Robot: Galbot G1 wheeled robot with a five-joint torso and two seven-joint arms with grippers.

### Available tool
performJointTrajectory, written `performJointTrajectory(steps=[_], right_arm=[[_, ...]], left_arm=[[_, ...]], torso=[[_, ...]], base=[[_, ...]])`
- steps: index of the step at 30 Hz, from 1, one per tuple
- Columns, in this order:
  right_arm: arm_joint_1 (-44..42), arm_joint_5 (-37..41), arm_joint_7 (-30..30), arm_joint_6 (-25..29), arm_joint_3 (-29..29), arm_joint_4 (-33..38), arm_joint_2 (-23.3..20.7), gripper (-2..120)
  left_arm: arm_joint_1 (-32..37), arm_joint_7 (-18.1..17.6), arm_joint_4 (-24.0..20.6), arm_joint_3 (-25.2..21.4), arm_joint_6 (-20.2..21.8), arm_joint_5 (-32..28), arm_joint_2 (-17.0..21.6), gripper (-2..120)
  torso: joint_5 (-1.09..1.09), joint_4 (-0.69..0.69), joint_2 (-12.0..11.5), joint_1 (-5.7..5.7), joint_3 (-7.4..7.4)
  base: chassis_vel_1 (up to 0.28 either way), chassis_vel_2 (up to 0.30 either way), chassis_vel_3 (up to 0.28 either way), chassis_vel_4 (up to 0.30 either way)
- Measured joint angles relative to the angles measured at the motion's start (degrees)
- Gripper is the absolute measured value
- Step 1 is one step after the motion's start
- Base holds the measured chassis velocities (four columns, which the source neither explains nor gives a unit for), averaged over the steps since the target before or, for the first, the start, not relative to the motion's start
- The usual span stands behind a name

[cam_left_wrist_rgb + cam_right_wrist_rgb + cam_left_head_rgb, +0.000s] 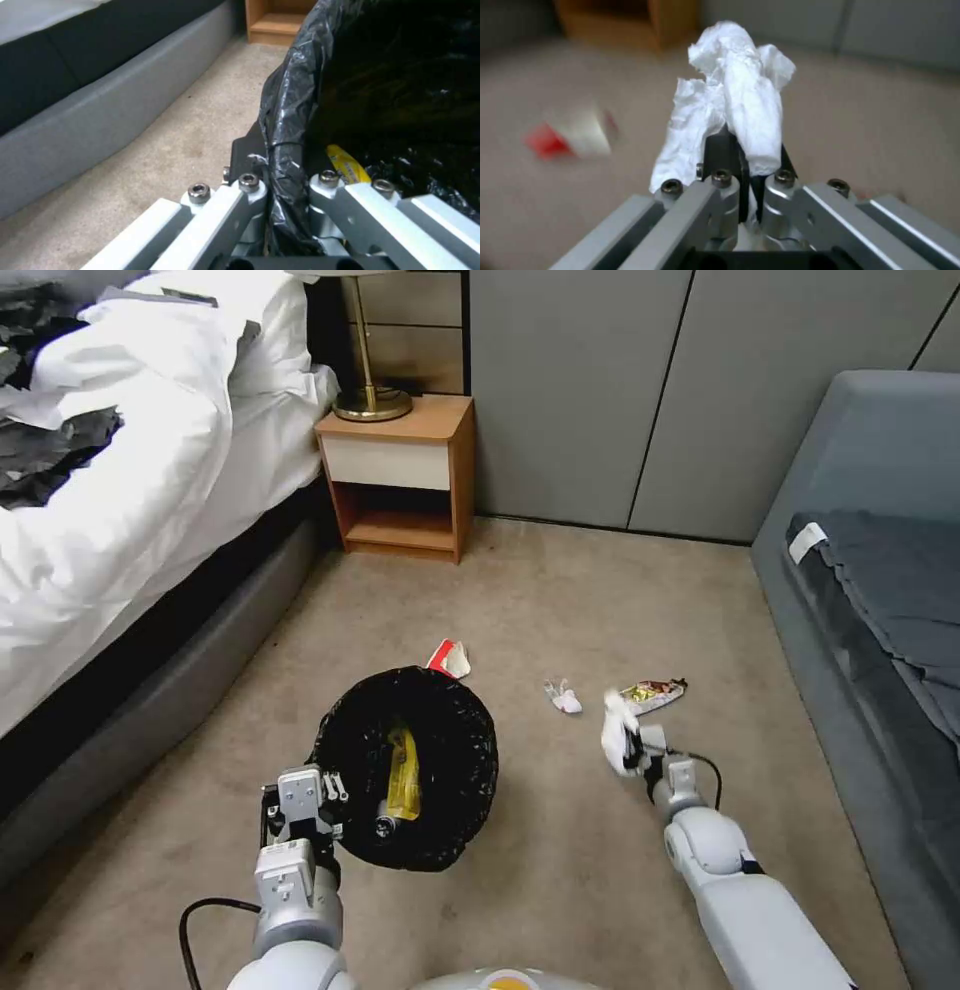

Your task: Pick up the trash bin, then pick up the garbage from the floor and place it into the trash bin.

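Left gripper (285,195) pinching rim of black-bagged round trash bin (440,720) (yellow wrapper (403,775) inside, print unreadable), right gripper (745,165) clamped on crumpled white tissue (740,97), tissue protruding past fingertips.

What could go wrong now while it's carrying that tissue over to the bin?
The right gripper pinches only part of the crumpled tissue; most hangs loose and could slip out. The left gripper holds the trash bin just by its bag-covered rim, so the liner might slide and the bin tilt.
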Motion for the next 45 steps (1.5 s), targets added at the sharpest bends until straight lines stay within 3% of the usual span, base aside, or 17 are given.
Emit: performJointTrajectory(steps=[1,3,4,7,13,20,28,36,45], right_arm=[[0.00,0.00,0.00,0.00,0.00,0.00,0.00,0],[-1.48,2.66,-4.36,4.48,-0.74,11.38,-1.11,0],[-1.48,2.66,-4.36,4.48,-0.74,11.38,-1.11,0],[-3.25,7.23,-12.83,7.58,-3.32,24.88,-2.44,0],[-6.95,5.06,-18.71,8.65,-11.34,32.16,-3.84,0],[-7.08,-2.09,-17.23,9.74,-19.54,25.99,-4.42,0],[-5.02,-4.30,-15.66,10.39,-22.62,17.23,-2.29,0],[-4.66,-5.50,-15.63,12.58,-21.39,8.87,-0.73,0],[-5.13,-6.44,-14.44,13.09,-20.63,4.63,0.65,30]], left_arm=[[0.00,0.00,0.00,0.00,0.00,0.00,0.00,3],[0.01,0.16,-0.15,0.35,0.07,0.01,0.27,3],[0.01,0.16,-0.15,0.35,0.07,0.01,0.27,3],[-0.16,0.60,-0.24,1.34,0.57,0.00,0.60,3],[-0.29,1.11,-0.24,2.37,0.83,0.18,0.73,3],[-0.24,1.12,-0.26,2.47,0.84,0.26,0.62,3],[-0.36,1.08,-0.41,2.29,0.83,0.26,0.45,3],[-0.46,1.07,-0.88,2.17,0.82,0.18,0.45,3],[-1.13,1.14,-0.86,2.28,0.88,-0.06,0.48,3]], torso=[[0.00,0.00,0.00,0.00,0.00],[-0.05,0.01,0.00,0.00,0.00],[-0.05,0.01,0.00,0.00,0.00],[-0.03,0.03,0.00,0.00,-0.01],[-0.02,0.01,0.00,0.00,-0.01],[-0.02,0.02,0.00,0.00,-0.01],[-0.01,0.03,0.00,0.00,0.00],[-0.02,0.02,0.00,0.00,0.00],[-0.02,0.02,0.00,0.00,0.00]], base=[[0.000,0.000,0.000,0.000],[0.000,0.000,0.000,0.000],[0.000,0.000,0.000,0.000],[0.000,0.000,0.000,0.000],[0.000,0.000,0.000,0.000],[0.000,0.000,0.000,0.000],[0.000,0.000,0.000,0.000],[0.000,0.000,0.000,0.000],[0.000,0.000,0.000,0.000]])
